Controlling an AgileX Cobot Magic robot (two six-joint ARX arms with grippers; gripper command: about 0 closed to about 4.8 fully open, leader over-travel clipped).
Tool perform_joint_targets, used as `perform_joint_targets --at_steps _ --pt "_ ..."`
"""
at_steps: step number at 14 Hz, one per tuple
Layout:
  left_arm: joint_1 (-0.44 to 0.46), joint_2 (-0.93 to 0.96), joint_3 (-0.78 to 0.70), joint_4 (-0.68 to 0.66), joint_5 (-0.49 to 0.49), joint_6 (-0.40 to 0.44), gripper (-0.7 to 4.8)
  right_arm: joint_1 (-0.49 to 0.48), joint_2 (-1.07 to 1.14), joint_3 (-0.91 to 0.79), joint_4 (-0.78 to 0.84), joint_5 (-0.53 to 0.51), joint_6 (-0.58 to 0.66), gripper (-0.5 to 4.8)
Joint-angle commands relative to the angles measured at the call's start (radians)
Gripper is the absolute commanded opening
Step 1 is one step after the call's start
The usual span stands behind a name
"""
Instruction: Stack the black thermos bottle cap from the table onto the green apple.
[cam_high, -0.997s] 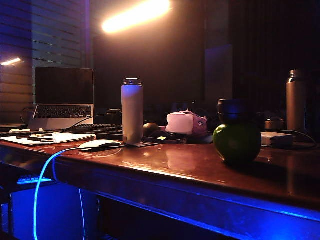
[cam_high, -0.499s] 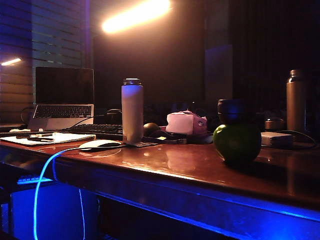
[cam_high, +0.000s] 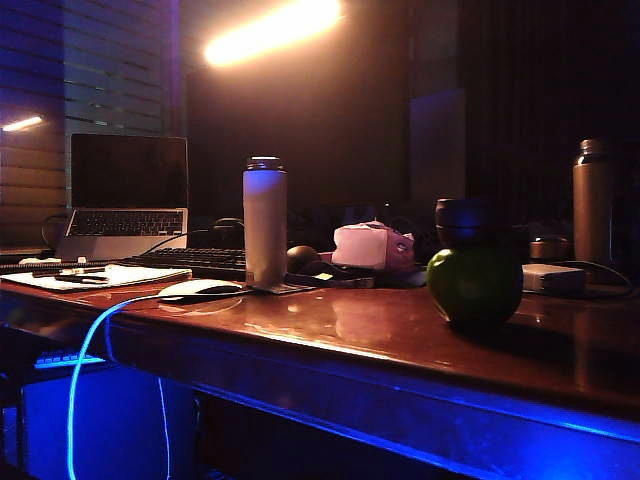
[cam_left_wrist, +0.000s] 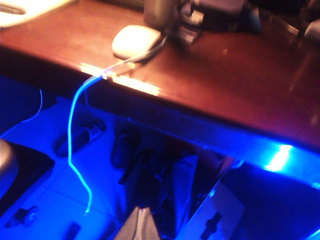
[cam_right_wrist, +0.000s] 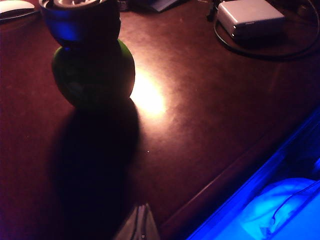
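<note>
The black thermos bottle cap (cam_high: 462, 223) stands upright on top of the green apple (cam_high: 475, 286), right of the middle of the glossy reddish-brown table (cam_high: 330, 325). The right wrist view shows the same pair, cap (cam_right_wrist: 80, 20) resting on apple (cam_right_wrist: 94, 75), with my right gripper (cam_right_wrist: 142, 207) shut and empty, well back from them over the table's front part. My left gripper (cam_left_wrist: 141, 210) is shut and empty too, held out in front of the table's blue-lit front edge (cam_left_wrist: 200, 135), over the floor. Neither gripper shows in the exterior view.
A tall white thermos (cam_high: 265, 222), a white mouse (cam_high: 200, 289) with a glowing blue cable, a keyboard and a laptop (cam_high: 128, 195) stand at the left. A pink bundle (cam_high: 372, 246) lies mid-table. A tall dark bottle (cam_high: 592, 200) and a small grey box (cam_right_wrist: 250, 17) sit at the right.
</note>
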Motion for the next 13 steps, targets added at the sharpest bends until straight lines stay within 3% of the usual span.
perform_joint_targets --at_steps 1,13 --pt "0.000 0.001 -0.002 0.012 0.001 0.083 -0.03 0.001 -0.002 -0.008 0.004 0.001 0.016 -0.05" --pt "0.001 0.001 -0.002 -0.031 -0.002 0.089 -0.02 0.001 -0.002 -0.008 0.004 0.001 0.015 -0.05"
